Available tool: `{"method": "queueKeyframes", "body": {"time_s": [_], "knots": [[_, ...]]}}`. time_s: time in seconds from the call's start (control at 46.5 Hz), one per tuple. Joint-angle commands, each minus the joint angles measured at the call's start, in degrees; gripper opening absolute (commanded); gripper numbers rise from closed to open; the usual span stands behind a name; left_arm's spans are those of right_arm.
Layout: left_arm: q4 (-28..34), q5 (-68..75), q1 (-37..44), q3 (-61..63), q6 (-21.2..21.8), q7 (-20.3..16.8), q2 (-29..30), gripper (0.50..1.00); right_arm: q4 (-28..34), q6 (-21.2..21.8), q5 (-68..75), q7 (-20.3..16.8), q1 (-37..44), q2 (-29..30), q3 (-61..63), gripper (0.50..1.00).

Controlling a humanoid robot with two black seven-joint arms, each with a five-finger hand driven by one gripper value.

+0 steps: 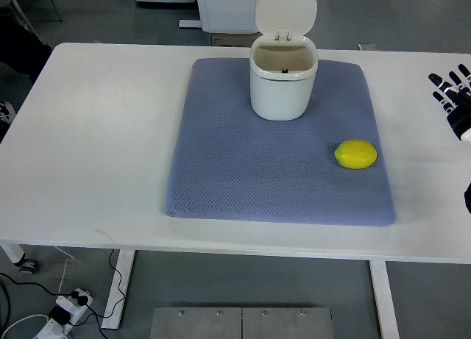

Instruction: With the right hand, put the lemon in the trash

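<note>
the right hand (450, 96) is at the edge of the picture, fingers (441, 80) spread and holding nothing. the job looks just begun. the lemon (356, 154) sits on the blue mat (243, 177), below and off to the side of the fingers. next the hand must reach it and grab. the open trash can (283, 80) waits past it. part of the hand is cut off.

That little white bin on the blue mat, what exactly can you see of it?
The trash bin is small and white, with rounded corners, and looks like smooth plastic. Its hinged lid stands open, tipped back at the far side, so the pale inside shows and looks empty. It stands upright on the far middle of the blue mat. Nothing else touches it; the lemon lies apart, nearer and to the right.
</note>
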Motion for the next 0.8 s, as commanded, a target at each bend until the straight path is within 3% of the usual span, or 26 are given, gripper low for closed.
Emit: {"method": "queueKeyframes", "body": {"time_s": [0.0, 0.151, 0.516, 0.775], "knots": [[0.0, 0.0, 0.0, 0.0, 0.0, 0.0, 0.0, 1.0, 0.1, 0.2, -0.1, 0.0, 0.1, -0.2, -0.1, 1.0], [0.0, 0.0, -0.1, 0.0, 0.0, 0.0, 0.0, 1.0, 0.4, 0.8, -0.8, 0.4, 0.1, -0.9, -1.9, 1.0], [0.0, 0.0, -0.1, 0.0, 0.0, 0.0, 0.0, 1.0, 2.3, 1.1, -5.4, 6.8, 0.2, -5.7, -9.1, 1.0], [0.0, 0.0, 0.0, 0.0, 0.0, 0.0, 0.0, 1.0, 6.6, 1.5, -11.4, 7.3, 0.3, -9.9, -11.1, 1.0]]}}
